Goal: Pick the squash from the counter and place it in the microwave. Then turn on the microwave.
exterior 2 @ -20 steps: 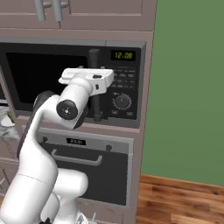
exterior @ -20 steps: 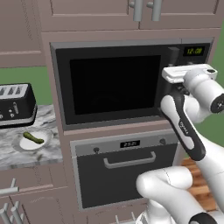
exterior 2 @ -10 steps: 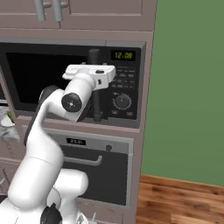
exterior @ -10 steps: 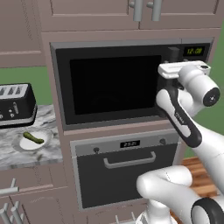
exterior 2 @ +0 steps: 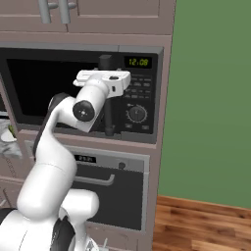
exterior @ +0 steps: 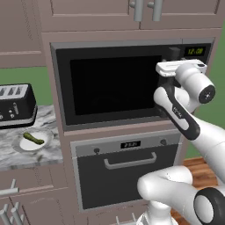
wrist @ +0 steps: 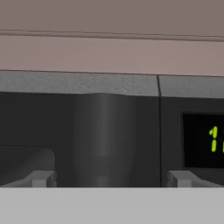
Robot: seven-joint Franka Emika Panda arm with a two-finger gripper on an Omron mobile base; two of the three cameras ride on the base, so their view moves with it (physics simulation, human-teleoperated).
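The squash lies on a small white plate on the tabletop, low and far to the left of the hand, well apart from it. It is dark green and long, and it rests flat near the middle of the plate. Just behind the plate stands a black toaster with slots on top. The microwave is built into the brown cabinet wall, and its black glass door is closed. The hand is raised in front of the upper right part of this door, at the top of the vertical door handle. In the hand view the two finger tips stand wide apart, one on each side of the dark handle, so the hand is open and it grips nothing; the handle is between the fingers, and I cannot tell if they touch it. To the right of the hand is the control panel with the green clock display, some buttons and a round knob lower down. Below the hand is the oven with a horizontal handle. Above the hand are cabinet doors with silver handles.
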